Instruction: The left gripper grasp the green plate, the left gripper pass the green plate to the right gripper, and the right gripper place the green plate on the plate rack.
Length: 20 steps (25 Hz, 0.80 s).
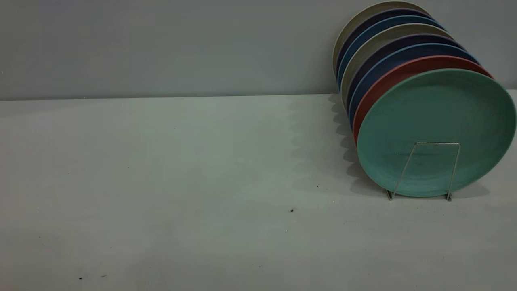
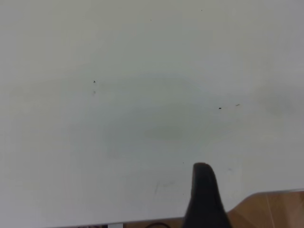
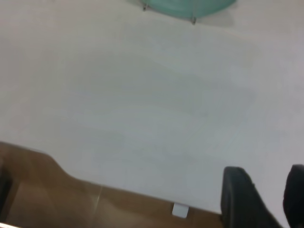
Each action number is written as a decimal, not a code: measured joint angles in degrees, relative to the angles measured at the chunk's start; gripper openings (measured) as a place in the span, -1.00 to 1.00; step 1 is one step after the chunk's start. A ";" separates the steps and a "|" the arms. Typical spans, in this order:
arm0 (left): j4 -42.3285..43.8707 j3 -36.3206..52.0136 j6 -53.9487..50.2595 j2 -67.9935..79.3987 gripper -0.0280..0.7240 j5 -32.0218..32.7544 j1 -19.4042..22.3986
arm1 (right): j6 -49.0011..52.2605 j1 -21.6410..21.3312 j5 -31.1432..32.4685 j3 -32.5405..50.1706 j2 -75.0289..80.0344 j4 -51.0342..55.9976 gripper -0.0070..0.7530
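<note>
Green plate [image 1: 436, 121] stands racked; right pincer [image 3: 266, 199] parted, empty (left pincer's gap unclear).

The green plate [image 1: 436, 129] is standing on edge at the front of a row of plates, tilting slightly back, its matte teal face showing faint concentric rings. It is sitting in the plate rack [image 1: 424, 169], whose thin silver wire loop is rising in front of its lower part. In the right wrist view it is lying well ahead of the right gripper [image 3: 268, 197], across bare table.
</note>
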 joint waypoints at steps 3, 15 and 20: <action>0.00 0.00 0.00 0.00 0.57 0.00 0.00 | 0.30 0.00 0.00 0.00 -3.31 0.00 -0.35; 0.00 0.00 0.00 0.00 0.57 0.00 0.00 | 4.13 0.00 0.01 0.00 -9.47 -1.46 -0.35; 0.00 0.00 0.00 0.00 0.57 0.00 0.00 | 4.46 0.00 0.09 0.00 -12.21 -1.46 -0.35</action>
